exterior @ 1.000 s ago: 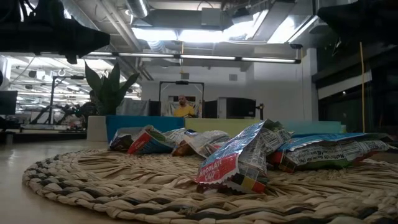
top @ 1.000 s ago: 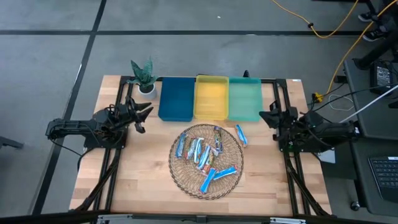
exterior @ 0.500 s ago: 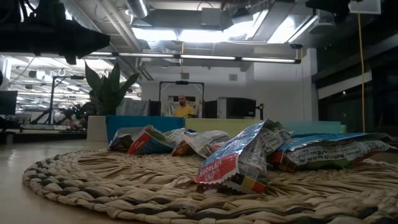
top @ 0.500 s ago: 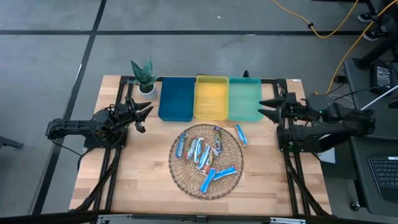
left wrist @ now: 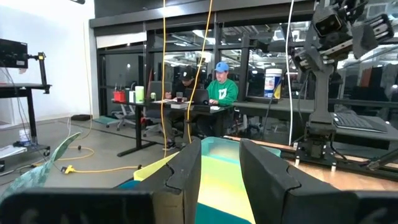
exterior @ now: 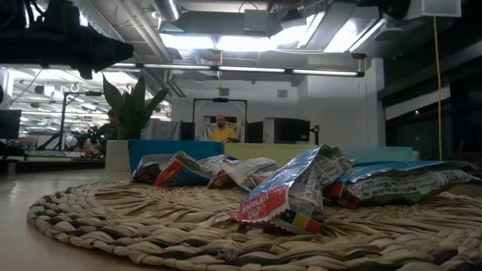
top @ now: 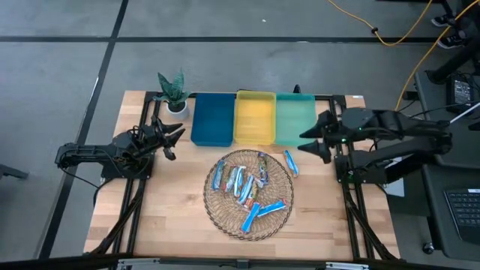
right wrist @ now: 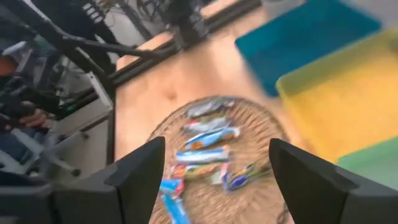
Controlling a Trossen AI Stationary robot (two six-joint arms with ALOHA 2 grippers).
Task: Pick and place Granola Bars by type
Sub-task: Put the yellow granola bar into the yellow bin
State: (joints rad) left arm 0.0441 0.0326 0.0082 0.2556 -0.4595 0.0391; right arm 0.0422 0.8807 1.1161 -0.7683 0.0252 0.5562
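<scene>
Several shiny blue-and-silver Granola Bars (top: 244, 184) lie in a round wicker basket (top: 217, 214) at the table's middle. One more bar (top: 290, 162) rests on the table just right of the basket. The low view shows the bars (exterior: 290, 197) lying heaped on the weave. My right gripper (top: 311, 144) hangs open above the table, right of the basket and beside the green tray, with nothing between its fingers (right wrist: 140, 177). My left gripper (top: 175, 142) waits at the table's left, left of the blue tray. Its fingers (left wrist: 186, 180) stand apart with nothing between them.
A blue tray (top: 212, 118), a yellow tray (top: 255, 118) and a green tray (top: 295, 118) stand side by side along the far edge. A small potted plant (top: 173, 91) is at the far left. Bare wood lies near the front edge. People sit at desks beyond the table.
My right gripper has lifted from its resting place at the table's right and reached toward the left, toward the basket. Its fingers have opened wide on the way. The bars and the left arm have kept still.
</scene>
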